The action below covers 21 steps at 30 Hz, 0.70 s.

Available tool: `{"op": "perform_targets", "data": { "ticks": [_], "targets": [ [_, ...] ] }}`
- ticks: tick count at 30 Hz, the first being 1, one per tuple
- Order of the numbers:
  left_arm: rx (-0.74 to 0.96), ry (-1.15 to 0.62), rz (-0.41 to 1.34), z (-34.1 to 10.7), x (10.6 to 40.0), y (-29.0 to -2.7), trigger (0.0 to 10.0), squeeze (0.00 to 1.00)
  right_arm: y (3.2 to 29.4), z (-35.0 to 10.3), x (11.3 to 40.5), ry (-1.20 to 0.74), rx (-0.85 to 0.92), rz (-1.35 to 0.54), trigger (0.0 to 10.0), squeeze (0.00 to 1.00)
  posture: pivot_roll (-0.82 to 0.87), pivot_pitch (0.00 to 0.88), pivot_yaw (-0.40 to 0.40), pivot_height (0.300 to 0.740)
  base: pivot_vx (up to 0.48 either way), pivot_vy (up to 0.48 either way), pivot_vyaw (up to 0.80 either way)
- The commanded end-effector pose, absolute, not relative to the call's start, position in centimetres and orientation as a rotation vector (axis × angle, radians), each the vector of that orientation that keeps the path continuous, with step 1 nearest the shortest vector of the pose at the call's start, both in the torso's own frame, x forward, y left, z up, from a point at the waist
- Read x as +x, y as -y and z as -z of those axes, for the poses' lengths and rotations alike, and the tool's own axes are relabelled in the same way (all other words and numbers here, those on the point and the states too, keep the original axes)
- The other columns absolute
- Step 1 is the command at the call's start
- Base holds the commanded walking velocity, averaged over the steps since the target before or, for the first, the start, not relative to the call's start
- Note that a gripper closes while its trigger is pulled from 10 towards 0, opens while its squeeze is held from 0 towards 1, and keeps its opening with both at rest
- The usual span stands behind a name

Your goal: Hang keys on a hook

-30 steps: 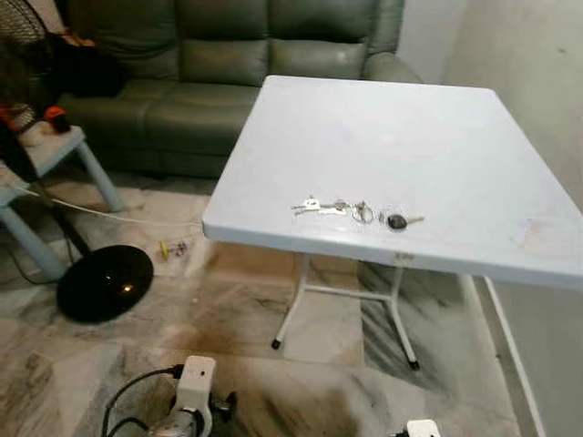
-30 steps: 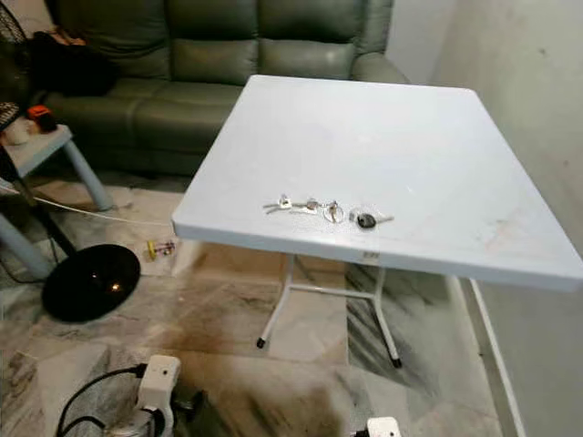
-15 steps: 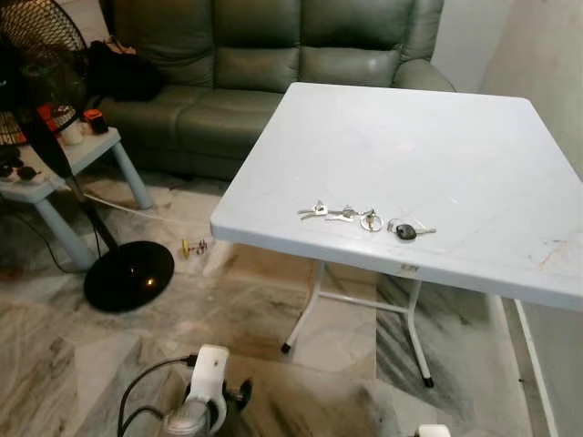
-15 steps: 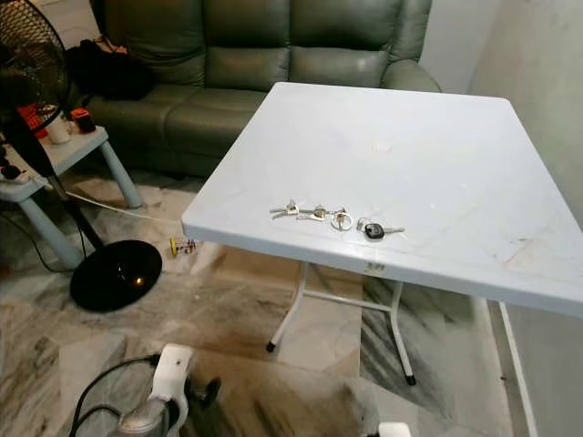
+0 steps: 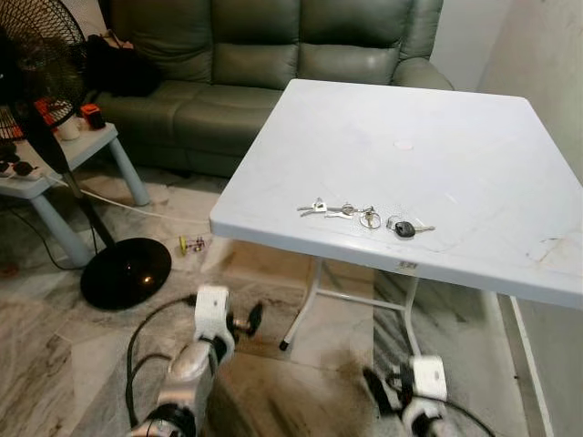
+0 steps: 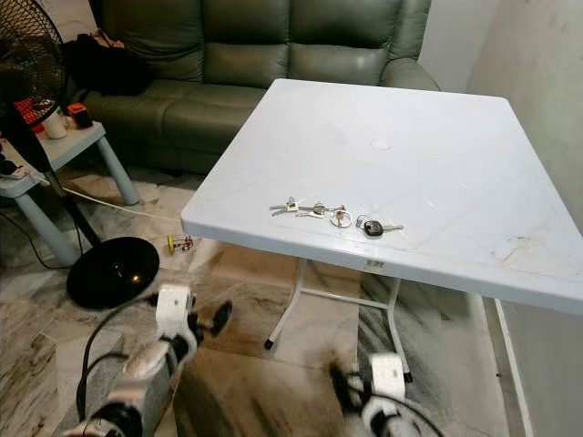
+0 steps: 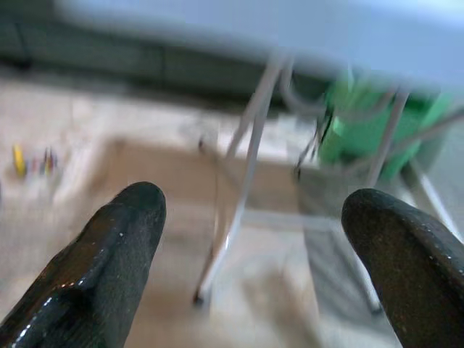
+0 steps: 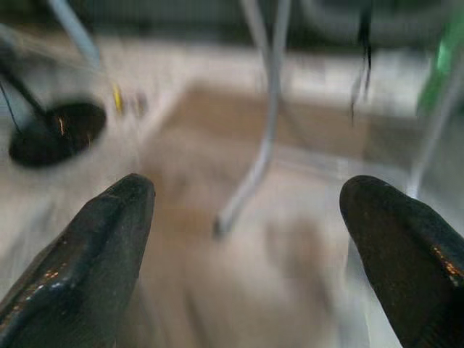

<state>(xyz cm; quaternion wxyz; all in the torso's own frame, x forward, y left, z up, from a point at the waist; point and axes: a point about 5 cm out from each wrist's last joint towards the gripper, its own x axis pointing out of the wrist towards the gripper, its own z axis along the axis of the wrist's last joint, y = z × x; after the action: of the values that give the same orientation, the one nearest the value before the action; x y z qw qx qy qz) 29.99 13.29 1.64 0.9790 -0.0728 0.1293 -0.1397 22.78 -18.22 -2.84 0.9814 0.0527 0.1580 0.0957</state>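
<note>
A bunch of silver keys (image 5: 351, 212) with a black-headed key (image 5: 401, 228) lies spread out near the front edge of the white square table (image 5: 410, 127). Both my arms are low, below the table's front edge and over the floor. My left gripper (image 5: 244, 320) is out to the left of the table legs, and its fingers (image 7: 119, 239) stand wide apart with nothing between them. My right gripper (image 5: 376, 390) is under the table's front edge, also open and empty in the right wrist view (image 8: 246, 192). Neither one touches the keys.
A green sofa (image 5: 273, 55) stands behind the table. At the left are a standing fan with a round black base (image 5: 126, 273) and a small side table (image 5: 55, 159) holding small items. White table legs (image 5: 305, 305) stand ahead. A wall (image 5: 547, 55) runs along the right.
Both arms have risen into view from the bottom edge; the left gripper is higher and further forward, and the right gripper has come up. The keys have not moved.
</note>
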Motion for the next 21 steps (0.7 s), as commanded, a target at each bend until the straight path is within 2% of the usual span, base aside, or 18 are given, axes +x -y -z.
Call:
{"op": "perform_targets", "data": {
  "ticks": [1, 8, 15, 19, 21],
  "targets": [
    [-0.14, -0.167, 0.289, -3.3, 31.0, -13.6, 10.0, 0.0, 18.0, 1.4, 23.7, -0.215, 0.107, -0.2, 10.0, 0.0, 0.08, 0.0, 0.014, 0.74, 0.0, 0.0, 0.0],
    [-0.033, 0.035, 0.423, -6.1, 31.3, -12.7, 10.0, 0.0, 16.9, -2.1, 24.5, 0.009, 0.094, -0.26, 10.0, 0.0, 0.08, 0.001, 0.019, 0.74, 0.0, 0.0, 0.0],
    [0.005, 0.153, 0.499, -7.9, 30.5, -11.7, 10.0, 0.0, 15.8, -4.4, 24.3, 0.111, 0.091, -0.314, 10.0, 0.0, 0.09, 0.0, 0.014, 0.74, 0.0, 0.0, 0.0],
    [-0.059, 0.183, 0.458, -8.8, 30.5, -11.8, 10.0, 0.0, 15.3, -5.8, 24.9, 0.143, 0.105, -0.313, 10.0, 0.0, 0.09, 0.0, 0.004, 0.74, 0.0, 0.0, 0.0],
    [-0.12, 0.177, 0.374, -9.4, 31.1, -12.3, 10.0, 0.0, 15.3, -6.7, 25.9, 0.163, 0.092, -0.25, 10.0, 0.0, 0.1, 0.0, 0.001, 0.74, 0.0, 0.0, 0.0]
  ]
}}
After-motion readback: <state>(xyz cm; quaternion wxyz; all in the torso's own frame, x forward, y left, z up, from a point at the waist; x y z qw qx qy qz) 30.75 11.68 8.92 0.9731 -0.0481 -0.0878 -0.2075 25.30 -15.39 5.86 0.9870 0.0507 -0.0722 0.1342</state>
